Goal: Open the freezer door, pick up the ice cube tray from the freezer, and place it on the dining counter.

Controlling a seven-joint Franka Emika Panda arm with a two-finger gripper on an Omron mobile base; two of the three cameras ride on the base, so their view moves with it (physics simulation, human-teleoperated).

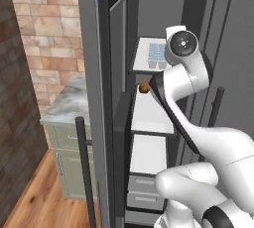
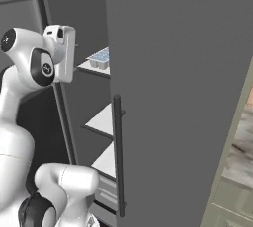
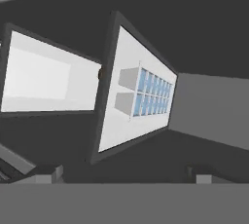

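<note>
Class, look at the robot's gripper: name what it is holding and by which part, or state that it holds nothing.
Nothing is held. The gripper is open, its tips apart, facing the ice cube tray, which lies untouched on the freezer shelf.

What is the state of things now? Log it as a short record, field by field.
freezer door: swung open
ice cube tray: lying on the top white shelf of the freezer, untouched
small brown round item: on the shelf below the tray
gripper: open, empty, facing the tray from outside the shelf
step done: door opened
step left: grasp the tray, carry it to the dining counter
</note>
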